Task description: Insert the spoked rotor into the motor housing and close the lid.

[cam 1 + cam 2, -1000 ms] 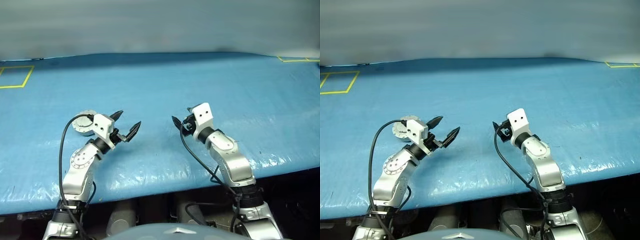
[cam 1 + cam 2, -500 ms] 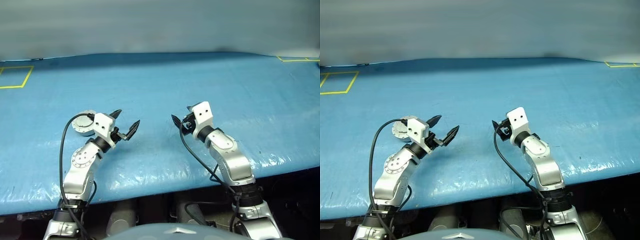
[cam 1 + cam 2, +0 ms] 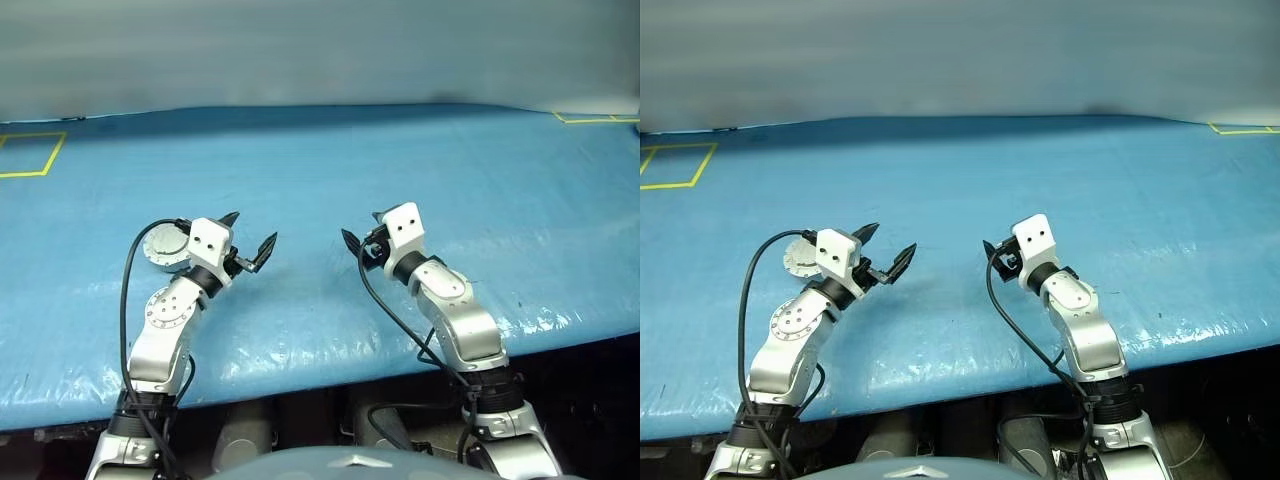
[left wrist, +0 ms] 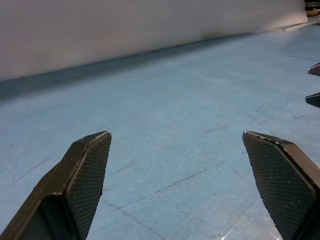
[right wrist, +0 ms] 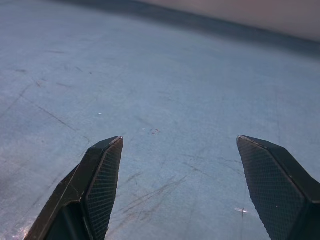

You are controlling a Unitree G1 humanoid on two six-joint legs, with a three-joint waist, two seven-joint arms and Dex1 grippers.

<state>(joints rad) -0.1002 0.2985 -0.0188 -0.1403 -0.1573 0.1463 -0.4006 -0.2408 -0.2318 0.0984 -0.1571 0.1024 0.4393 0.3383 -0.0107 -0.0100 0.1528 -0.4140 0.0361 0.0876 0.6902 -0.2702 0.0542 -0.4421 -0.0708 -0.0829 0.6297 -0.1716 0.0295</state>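
Silver and round, the lid (image 3: 164, 246) lies flat on the blue table (image 3: 400, 160), apparently seated on the housing. Just beside it hangs the left gripper (image 3: 250, 242), spread wide and empty; the right gripper (image 3: 362, 238), farther off, gapes empty too, suggesting assembly is finished.

Round silver motor housing (image 3: 164, 246) flat on blue table, partly hidden.

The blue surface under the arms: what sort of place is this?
Probably a robot test bench: a wide blue table, yellow taped squares at its corners, and one round metal part by the open left gripper.
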